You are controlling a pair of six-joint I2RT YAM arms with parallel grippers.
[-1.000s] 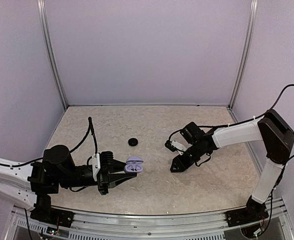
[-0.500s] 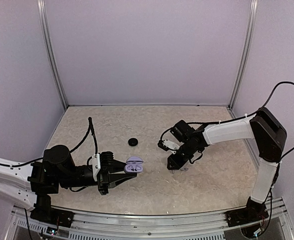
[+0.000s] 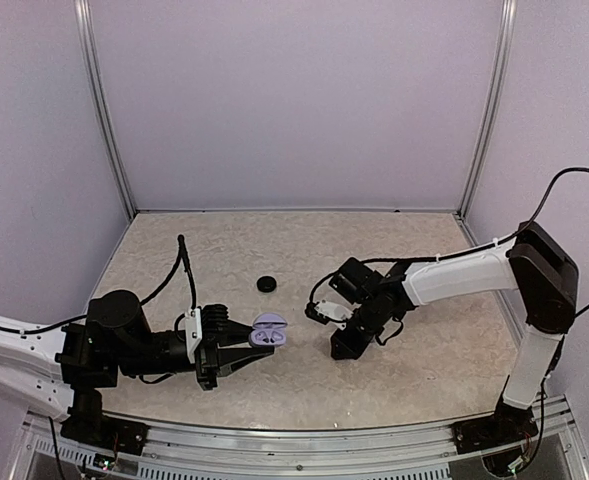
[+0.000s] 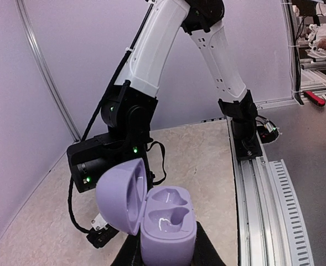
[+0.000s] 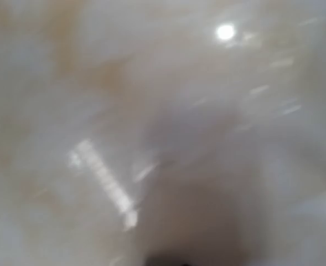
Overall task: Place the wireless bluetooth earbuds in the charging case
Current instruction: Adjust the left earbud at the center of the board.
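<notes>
Left wrist view has the small round pale-lavender clamshell charging case [image 4: 167, 223] close to the lens, pinched at its base between two dark fingers [image 4: 206, 250] of the left gripper [image 3: 258, 340]. The gripper is narrowed onto the case, gripping it from either side. The lid [image 4: 120, 195] stands open, tilted up on the left of the base, and the two earbud-shaped hollows [image 4: 167, 206] face upward, glossy and unfilled. From the top external view the case sits at the tip of the left arm, raised off the beige marbled counter [image 3: 424, 370] and left of its centre. Farther back on the counter lies a small black round disc [image 3: 266, 285], well apart from the case. To the right of the case, and not touching it, the right gripper [image 3: 341, 347] points down with its tips at or very near the counter – whether its fingers are spread or closed I cannot tell. The right wrist view is one blur of pale counter and glare, so it settles nothing.
</notes>
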